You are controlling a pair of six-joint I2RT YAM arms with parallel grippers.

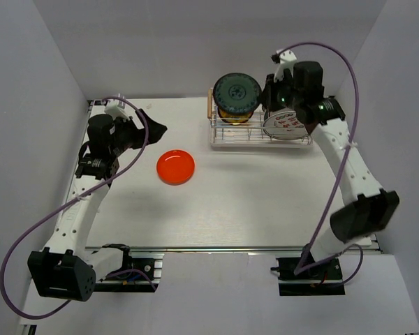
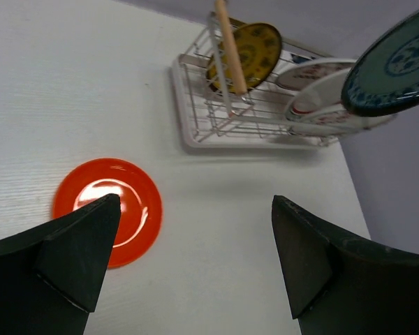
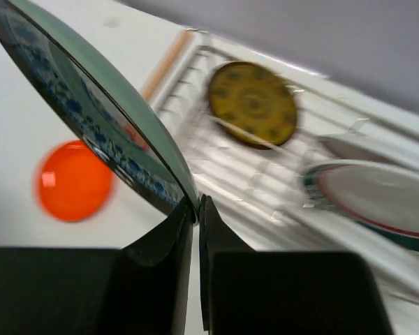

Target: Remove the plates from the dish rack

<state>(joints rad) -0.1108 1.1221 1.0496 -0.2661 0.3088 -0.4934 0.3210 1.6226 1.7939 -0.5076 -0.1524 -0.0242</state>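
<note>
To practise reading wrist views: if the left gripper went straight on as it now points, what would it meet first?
The left gripper would probably pass high over the table and meet the dish rack or its plates first; depth is hard to judge.

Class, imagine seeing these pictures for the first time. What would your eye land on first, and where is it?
The bright orange-red plate lies flat and alone on the white table, left of the dish rack. Next comes the dark blue-patterned plate, pinched by its rim in the right end effector and held over the rack's left end. The left end effector hangs open near the orange-red plate.
</note>
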